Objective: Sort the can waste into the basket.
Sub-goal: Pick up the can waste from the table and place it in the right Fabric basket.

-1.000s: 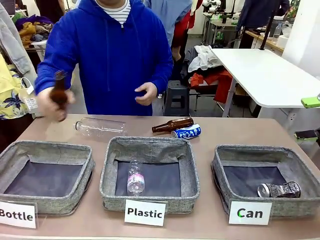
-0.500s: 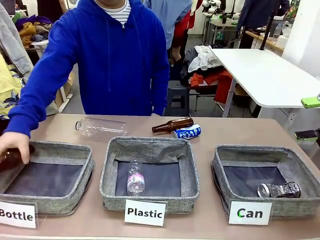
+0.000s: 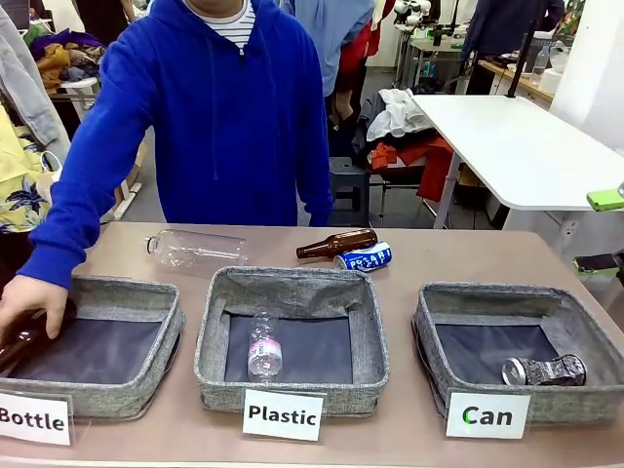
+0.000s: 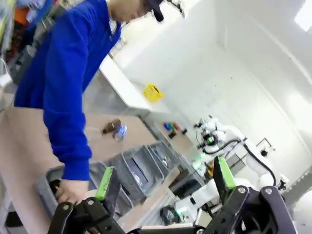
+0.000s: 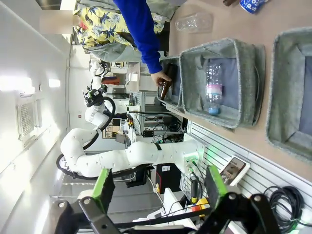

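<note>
Silver-grey can (image 3: 544,370) lies on its side in the basket (image 3: 492,295), long axis left-right; left fingers (image 4: 105,183) and right fingers (image 5: 103,187) spread.

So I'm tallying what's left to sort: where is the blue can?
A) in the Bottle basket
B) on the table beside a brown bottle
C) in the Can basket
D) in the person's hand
B: the blue can lies on the table next to a brown bottle, beyond the Plastic basket; the Can basket holds just the silver can.
</note>
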